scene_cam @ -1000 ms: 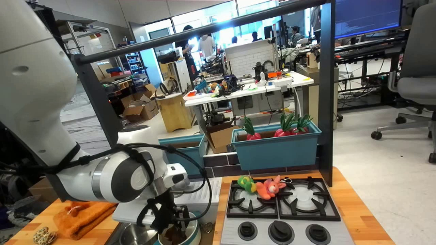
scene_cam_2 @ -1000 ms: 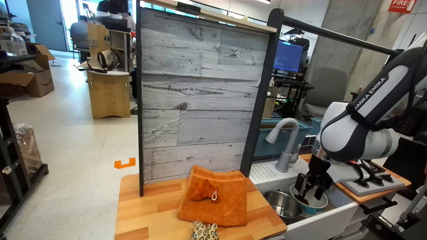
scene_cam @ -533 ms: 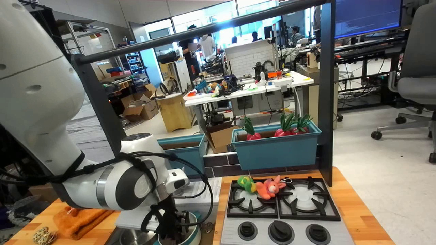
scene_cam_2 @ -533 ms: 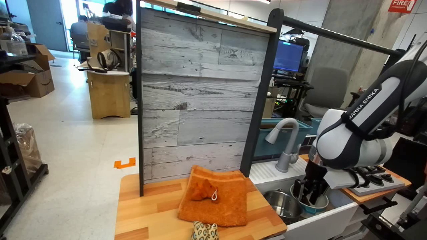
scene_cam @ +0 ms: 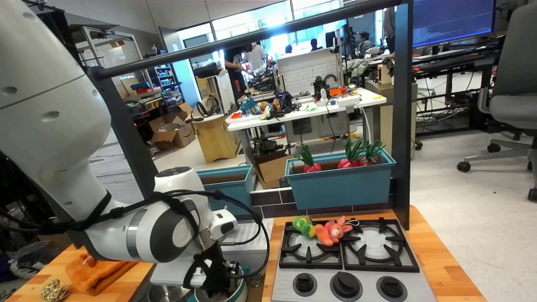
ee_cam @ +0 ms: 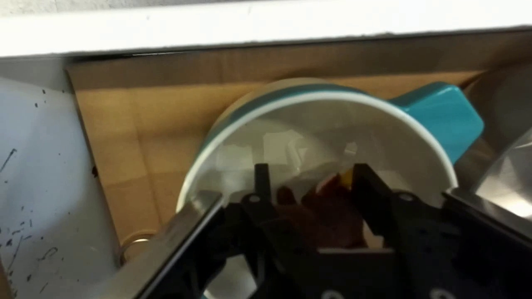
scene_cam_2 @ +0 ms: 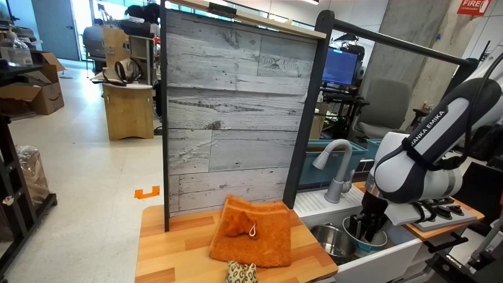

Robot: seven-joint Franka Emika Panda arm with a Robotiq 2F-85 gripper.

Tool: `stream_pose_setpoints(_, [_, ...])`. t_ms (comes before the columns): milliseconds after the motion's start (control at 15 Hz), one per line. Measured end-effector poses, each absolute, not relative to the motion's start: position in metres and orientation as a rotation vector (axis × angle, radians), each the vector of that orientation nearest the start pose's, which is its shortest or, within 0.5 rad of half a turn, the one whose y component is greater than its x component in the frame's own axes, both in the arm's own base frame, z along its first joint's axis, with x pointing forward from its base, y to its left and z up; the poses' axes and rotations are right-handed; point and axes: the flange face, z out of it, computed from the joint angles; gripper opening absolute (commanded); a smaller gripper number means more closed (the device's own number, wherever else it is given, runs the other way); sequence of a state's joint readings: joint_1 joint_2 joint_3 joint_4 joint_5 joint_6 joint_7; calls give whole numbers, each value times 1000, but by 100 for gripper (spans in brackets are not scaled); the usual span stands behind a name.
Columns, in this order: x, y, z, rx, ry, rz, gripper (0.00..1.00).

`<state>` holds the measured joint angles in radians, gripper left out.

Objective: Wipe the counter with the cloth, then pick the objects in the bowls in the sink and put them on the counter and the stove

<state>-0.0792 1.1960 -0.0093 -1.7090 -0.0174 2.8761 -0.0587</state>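
A grey plank panel (scene_cam_2: 239,110) rises behind the wood-grain counter (scene_cam_2: 180,251), with a chair (scene_cam_2: 387,102) and a lit screen (scene_cam_2: 340,68) beyond. Down in the sink (scene_cam_2: 381,263), a dark red toy (ee_cam: 332,216) lies in the white bowl (ee_cam: 332,95), between the two sides of the tool (ee_cam: 311,182). The fingertips (ee_cam: 262,178) stand apart, and a sliver of bowl shows between one of them and the toy, so no firm hold is to be seen. The step in hand seems to be grasping this toy. To do it well, bring the sides together gently and evenly around the thickest part, keep the tips off the bowl's floor, make sure the toy does not slide out, then lift straight up until it clears the rim, without catching the teal handle (ee_cam: 442,118). The toy looks soft and lumpy, mostly brownish red in the shade, with a spot of yellow that may belong to it; the tool hides part of it, and its shape is too blurred to name. A steel bowl (scene_cam_2: 329,232) sits just beside. Farther out, a green-and-yellow toy (scene_cam: 304,226) and a pink toy (scene_cam: 331,232) rest on the stove (scene_cam: 369,279), while the folded cloth (scene_cam_2: 267,245) lies on the counter, an orange toy (scene_cam_2: 238,224) on top of it and a spotted toy (scene_cam_2: 240,272) near its edge.
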Motion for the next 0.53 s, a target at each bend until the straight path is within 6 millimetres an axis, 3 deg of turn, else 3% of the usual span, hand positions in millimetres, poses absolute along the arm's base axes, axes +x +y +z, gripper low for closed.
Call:
stream_pose_setpoints(200, [577, -50, -93, -3153, -22, 12, 1])
stream_pose_setpoints(400, [581, -35, -85, -3130, -86, -50, 0])
stream_pose_setpoints(533, [583, -14, -65, -3101, -160, -131, 0])
